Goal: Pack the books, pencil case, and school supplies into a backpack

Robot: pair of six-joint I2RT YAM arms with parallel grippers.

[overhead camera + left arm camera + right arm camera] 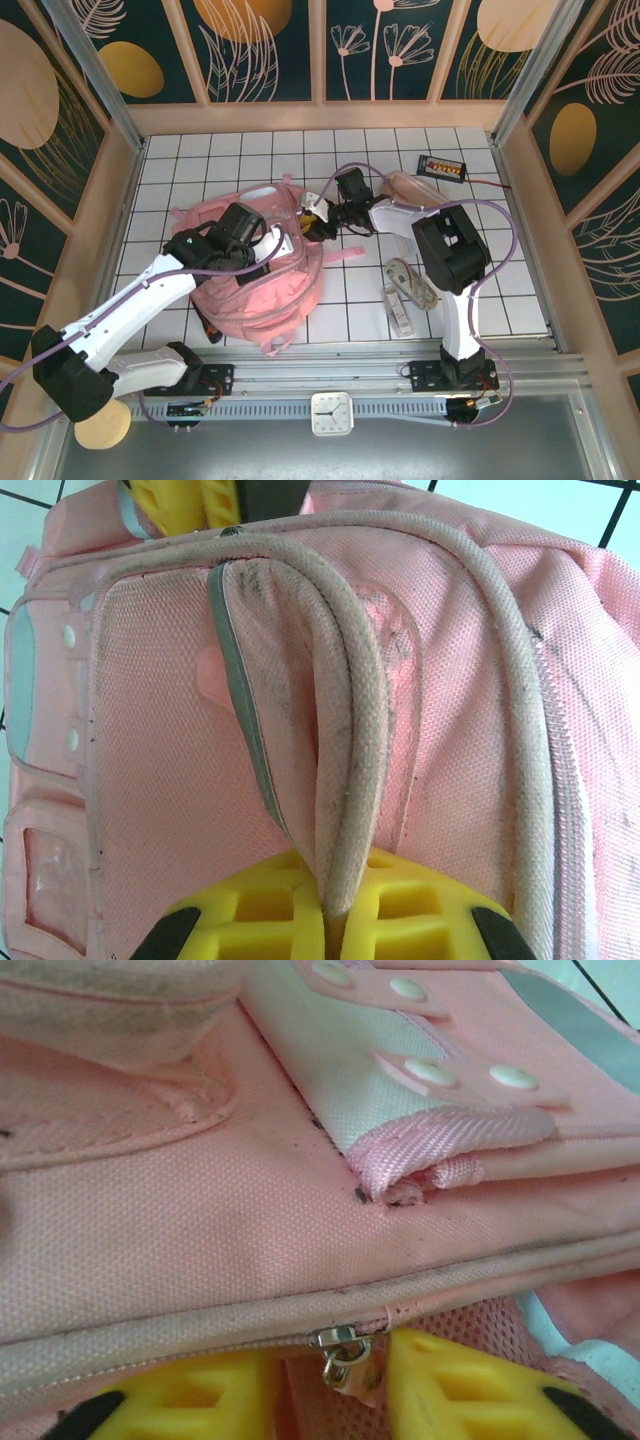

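Top external: backpack (pixel 270 300) lies centre-left of frame on tabletop (pixel 500 290). Left wrist: left pincer (pixel 330 920) is clamped on a piped fold of the backpack, bottom centre. Right wrist: right pincer (pixel 335 1385) fingers flank the zipper pull (pixel 342 1345), narrow gap; can't tell if it's gripped.

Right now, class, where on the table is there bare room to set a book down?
Bare tiles lie between the back wall and the backpack, between the backpack and the ruler, and right of the right arm. Crowded: ruler and cord beside that arm.
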